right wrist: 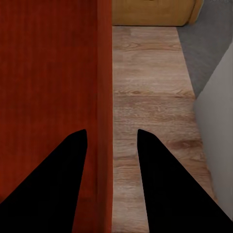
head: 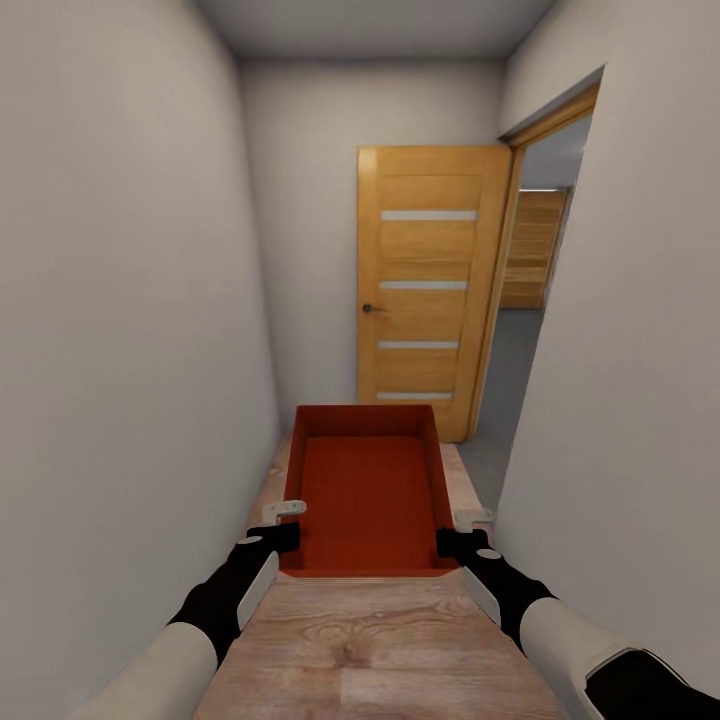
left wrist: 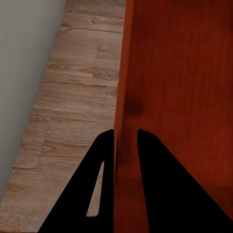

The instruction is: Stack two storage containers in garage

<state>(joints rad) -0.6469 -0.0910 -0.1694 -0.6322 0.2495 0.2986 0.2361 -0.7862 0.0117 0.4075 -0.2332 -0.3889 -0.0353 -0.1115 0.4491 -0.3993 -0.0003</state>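
One red-orange storage container [head: 368, 490] hangs level above the wood plank floor [head: 380, 650] of a narrow hallway, open side up and empty. My left gripper [head: 288, 520] straddles its left wall; in the left wrist view a gap shows between that wall [left wrist: 125, 73] and the inner black finger. My right gripper [head: 468, 528] straddles the right wall [right wrist: 105, 73], its fingers [right wrist: 155, 174] set wider, with a strip of floor showing between the outer finger and the wall. The second container is out of view.
Grey-white walls [head: 120, 350] close in on both sides. A wooden door [head: 430, 290] with frosted strips stands swung open ahead. To its right a doorway [head: 535, 270] leads to dark grey floor [head: 515, 380] and a wooden plank surface beyond.
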